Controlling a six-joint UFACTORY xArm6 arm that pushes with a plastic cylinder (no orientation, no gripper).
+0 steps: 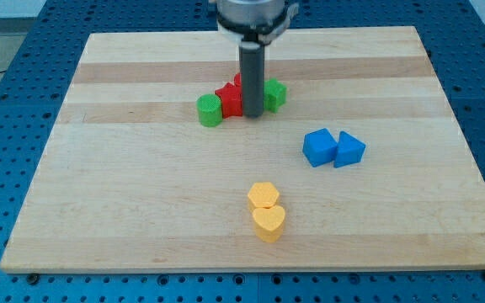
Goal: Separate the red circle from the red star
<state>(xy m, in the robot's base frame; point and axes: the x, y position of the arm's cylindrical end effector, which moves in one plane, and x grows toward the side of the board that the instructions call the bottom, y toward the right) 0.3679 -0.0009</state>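
Observation:
A cluster of blocks sits at the upper middle of the board. A red block (230, 100), star-like in shape, lies just left of the rod. Another red piece (237, 81) peeks out behind the rod; its shape is mostly hidden. A green round block (210, 110) touches the cluster's left side and a green block (275, 93) sits on its right. My tip (252, 114) stands at the front of the cluster, right beside the red block and between the two green ones.
A blue block (318, 147) and a blue triangular block (349, 150) touch each other right of centre. A yellow hexagon-like block (263, 196) and a yellow heart (269, 222) sit together near the view's bottom. The wooden board (99, 210) lies on a blue perforated table.

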